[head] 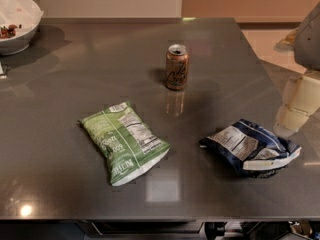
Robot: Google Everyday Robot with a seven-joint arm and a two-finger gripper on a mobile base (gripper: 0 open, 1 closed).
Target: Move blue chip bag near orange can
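Observation:
The blue chip bag [252,147] lies crumpled on the right side of the dark grey table [60,84], with its white label panel facing up. The orange can [176,67] stands upright at the middle back of the table, well apart from the bag, with its top opened. My gripper [290,121] comes in from the right edge as pale blocky segments. It hovers just above and to the right of the blue bag, not touching it.
A larger green chip bag [125,141] lies flat at the middle left. A white bowl [17,21] holding some food sits at the far left corner. The table's front edge runs along the bottom, and its right edge lies close behind the blue bag.

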